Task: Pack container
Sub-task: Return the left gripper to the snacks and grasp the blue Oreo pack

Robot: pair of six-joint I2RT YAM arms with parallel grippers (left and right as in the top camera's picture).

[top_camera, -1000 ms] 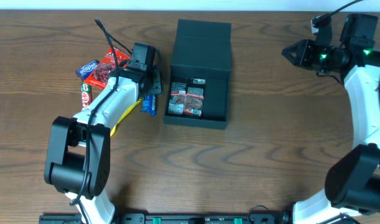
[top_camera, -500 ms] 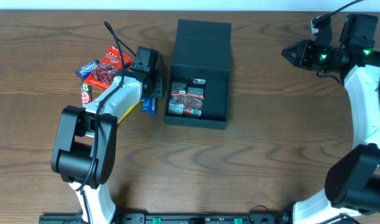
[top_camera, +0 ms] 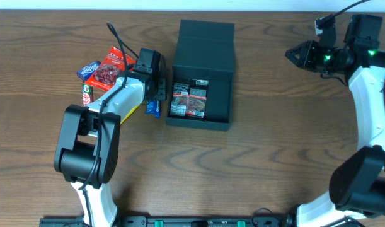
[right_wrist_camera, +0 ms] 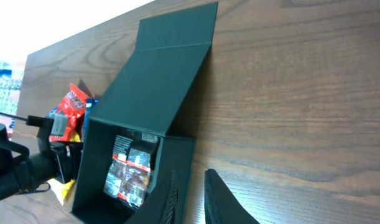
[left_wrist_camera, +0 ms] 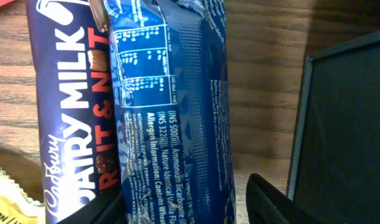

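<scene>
The container [top_camera: 201, 75] lies open with its flap lid folded back behind it, and dark snack packets [top_camera: 189, 99] sit in its left half. Just left of the container, the left gripper [left_wrist_camera: 185, 198] hangs low over a blue packet beside a Cadbury Dairy Milk Fruit & Nut bar [left_wrist_camera: 146, 106], its fingers spread to either side of the packet. Well right of the container, the right gripper [right_wrist_camera: 190, 198] is shut and empty. Red packets [top_camera: 107, 68] lie farther left of the container.
</scene>
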